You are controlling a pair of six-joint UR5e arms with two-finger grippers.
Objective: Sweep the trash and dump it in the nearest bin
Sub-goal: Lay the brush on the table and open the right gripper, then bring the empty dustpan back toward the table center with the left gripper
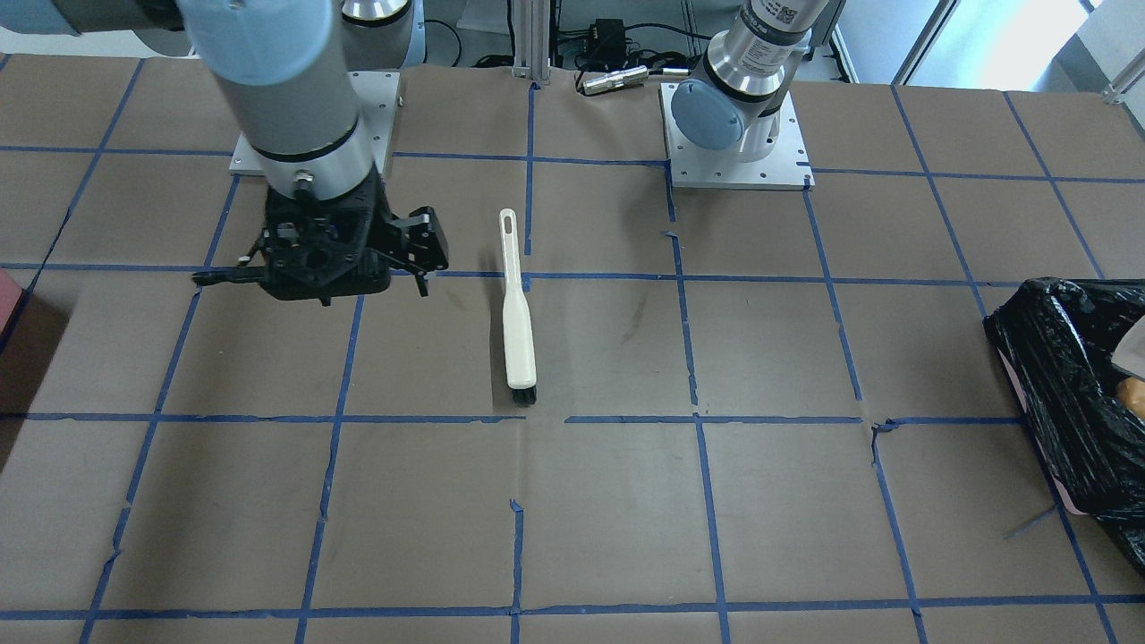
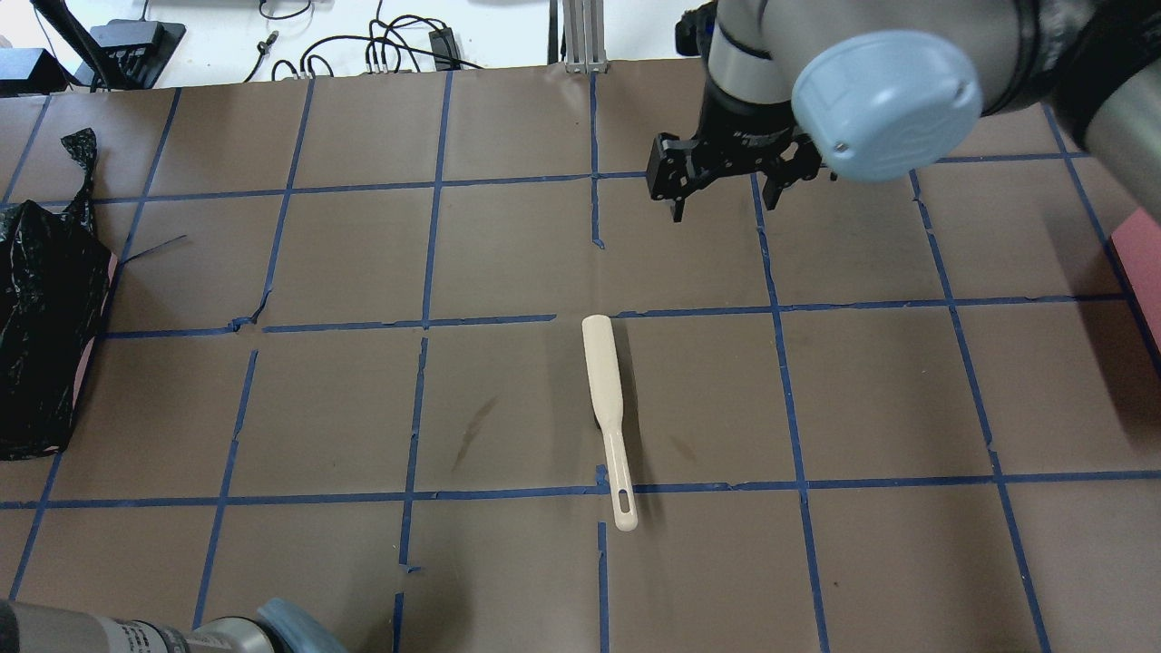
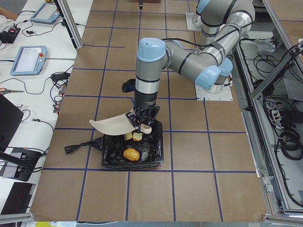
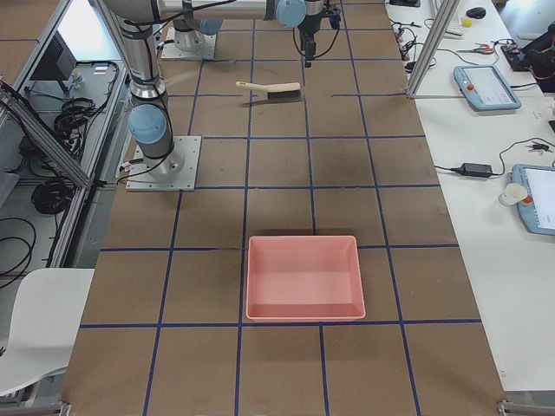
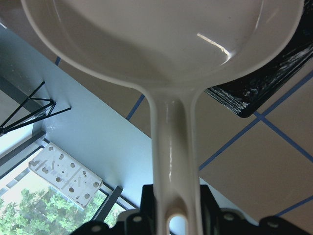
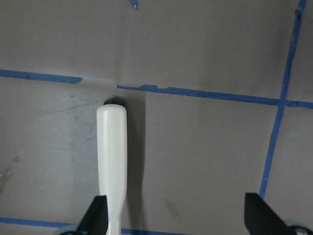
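Trash [image 3: 131, 154] in bin [image 3: 156, 145] on taped table [image 3: 199, 189]; left gripper [image 3: 142, 125] clamps dustpan [image 3: 111, 125], right gripper [image 2: 723, 207] spread

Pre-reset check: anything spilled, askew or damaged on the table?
No spill: the trash lies inside the bin. Only wear: the blue tape is torn in spots, and a dark smear marks the table paper.
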